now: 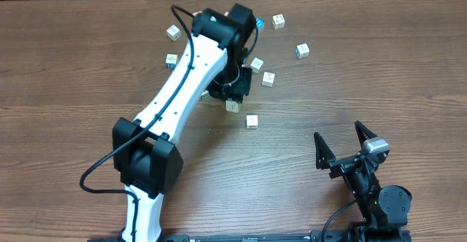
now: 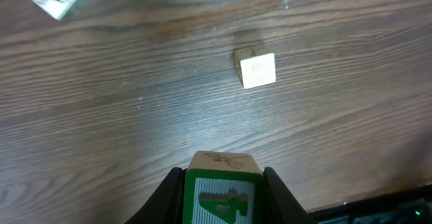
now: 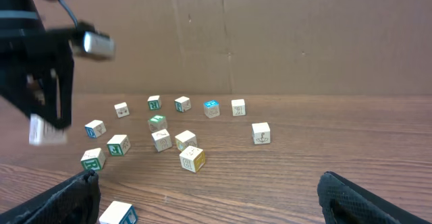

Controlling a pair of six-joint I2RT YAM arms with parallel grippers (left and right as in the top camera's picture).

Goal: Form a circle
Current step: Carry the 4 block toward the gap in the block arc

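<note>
Circle (image 1: 268, 79) not yet closed: small printed cubes, pale wood and teal, loosely scattered beyond lone pale cube (image 1: 252, 122) on wood-grain bench (image 1: 379, 67). Placing step in hand. Left claw (image 2: 223, 187) pinching green-faced wooden cube (image 2: 223, 200) just short of lone pale cube. Right claw (image 1: 338, 130) spread, well apart from it. Next, probably: gentle set-down into a gap.

The cubes (image 3: 191, 158) are pale wood with green and teal marks; the green-bordered cube (image 2: 223, 200) has a striped grey face; the surface (image 1: 379, 82) is brown woodgrain.
</note>
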